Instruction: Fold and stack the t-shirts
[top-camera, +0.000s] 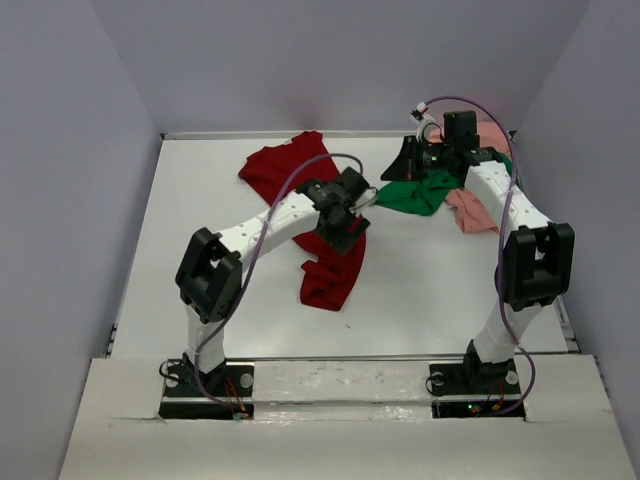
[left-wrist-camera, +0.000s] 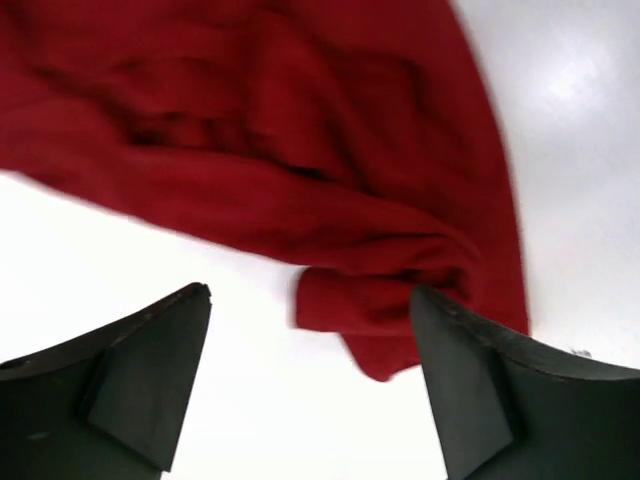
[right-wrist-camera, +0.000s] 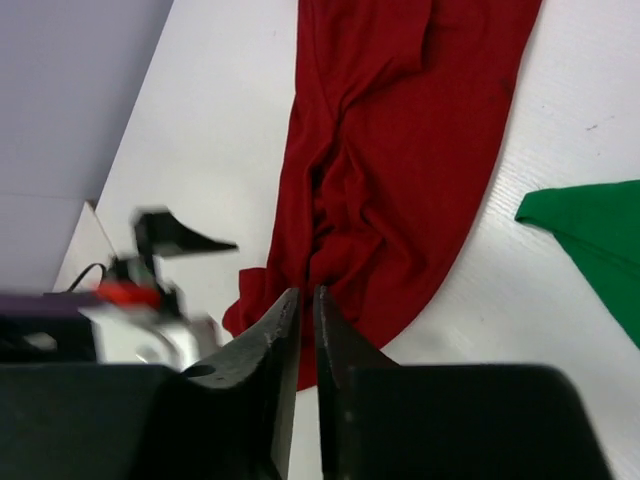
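Three t-shirts (top-camera: 330, 275), unstacked (purple cables (top-camera: 330, 156) above)

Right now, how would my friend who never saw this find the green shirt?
Look at the far right part of the white table, where two shirts lie bunched together. The green t-shirt is the one nearer the middle, beside the pink t-shirt. Only it is bright green; the red t-shirt lies apart, further left.

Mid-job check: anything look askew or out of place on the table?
The dark red t-shirt lies twisted and bunched in a long strip, not flat. The green t-shirt and pink t-shirt sit crumpled together at the far right. Nothing looks damaged.
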